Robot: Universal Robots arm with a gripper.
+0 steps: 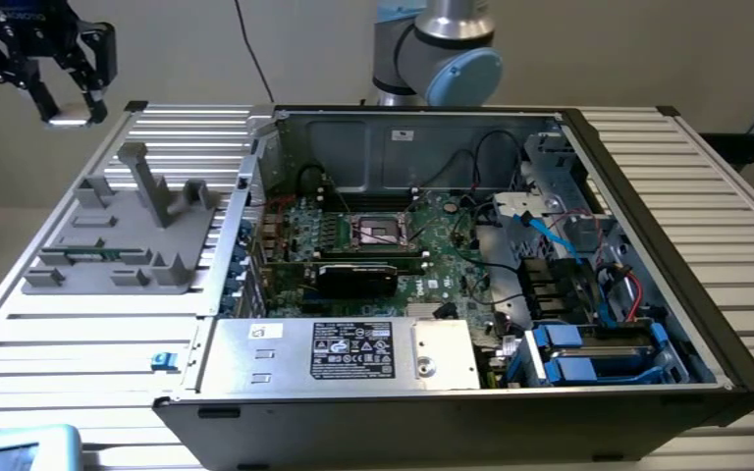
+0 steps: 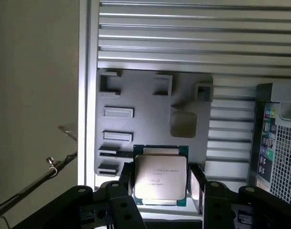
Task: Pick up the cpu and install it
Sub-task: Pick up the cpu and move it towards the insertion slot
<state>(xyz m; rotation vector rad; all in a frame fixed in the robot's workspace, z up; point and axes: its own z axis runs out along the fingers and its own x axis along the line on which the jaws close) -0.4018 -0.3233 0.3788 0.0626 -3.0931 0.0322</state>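
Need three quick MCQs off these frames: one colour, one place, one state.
1. Label on the large silver power supply box: A) black B) red C) yellow
2. Relative to the open black computer case, the black gripper hangs: A) inside it B) outside, above the grey plastic fixture tray C) on the silver box
3. The flat square silver-topped cpu is: A) lying on the tray B) seated in the case C) held between the gripper's fingers
1 A: dark label on silver. 2 B: it hangs over the tray. 3 C: fingers flank it, tray far below.
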